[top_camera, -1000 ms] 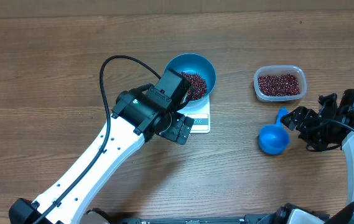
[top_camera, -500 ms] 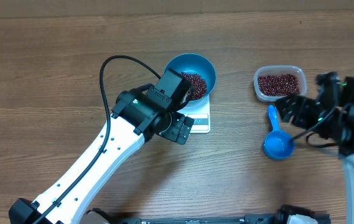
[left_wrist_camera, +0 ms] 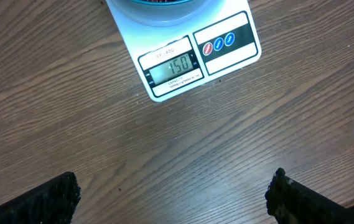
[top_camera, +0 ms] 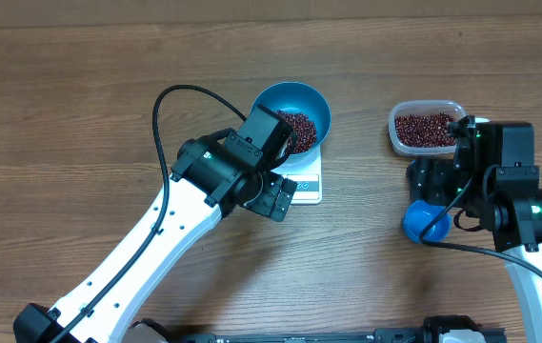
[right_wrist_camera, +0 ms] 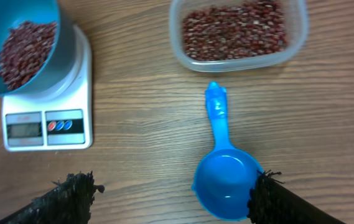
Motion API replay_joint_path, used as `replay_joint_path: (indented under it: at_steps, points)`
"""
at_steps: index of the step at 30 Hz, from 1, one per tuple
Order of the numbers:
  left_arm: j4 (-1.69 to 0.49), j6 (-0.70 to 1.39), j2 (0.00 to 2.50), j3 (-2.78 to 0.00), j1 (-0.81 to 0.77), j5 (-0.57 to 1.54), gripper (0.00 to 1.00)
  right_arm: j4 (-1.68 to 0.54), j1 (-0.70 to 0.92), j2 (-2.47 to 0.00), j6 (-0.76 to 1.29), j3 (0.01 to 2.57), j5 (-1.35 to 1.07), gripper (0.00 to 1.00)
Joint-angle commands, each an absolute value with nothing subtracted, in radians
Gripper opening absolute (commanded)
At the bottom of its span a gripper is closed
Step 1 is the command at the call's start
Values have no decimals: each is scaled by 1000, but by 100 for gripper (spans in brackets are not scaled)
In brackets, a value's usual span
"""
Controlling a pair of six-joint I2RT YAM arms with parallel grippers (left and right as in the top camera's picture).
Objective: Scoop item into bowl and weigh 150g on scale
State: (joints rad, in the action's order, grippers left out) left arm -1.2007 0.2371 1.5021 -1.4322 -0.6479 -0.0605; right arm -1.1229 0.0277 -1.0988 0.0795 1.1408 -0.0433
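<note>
The blue bowl stands on the white scale and holds a heap of dark red beans. In the left wrist view the scale shows 150 on its display. My left gripper hovers open over bare wood just in front of the scale. In the right wrist view the bowl and scale sit at the upper left. My right gripper is open above the table. Its right finger overlaps the rim of the empty blue scoop, which lies on the wood.
A clear plastic tub with more beans stands at the back right, just beyond the scoop's handle. The left arm stretches diagonally from the front left. The right arm stands over the right side of the table.
The right arm has swung from the table's right edge leftward over the scoop, whose handle has turned a little. The left arm, bowl and scale have not moved.
</note>
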Motion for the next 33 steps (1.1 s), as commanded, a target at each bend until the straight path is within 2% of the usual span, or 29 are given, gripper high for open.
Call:
replay_joint_path:
  at_steps: [1,10,15,33]
  points:
    - [-1200,244,1498,-1450,-648,-66,100,-1124,33,-1096,131,1161,6,81]
    - [-1200,244,1498,-1450,-648,-66,100,-1139,33,-1096,131,1161,1,83]
    - [-1200,244,1498,-1450,-648,-66,100,-1139,33,-1096,131,1161,-1,100]
    - [-1139,244,1498,-1450,-648,-66,100,-1139,33,-1096,131,1161,-1,100]
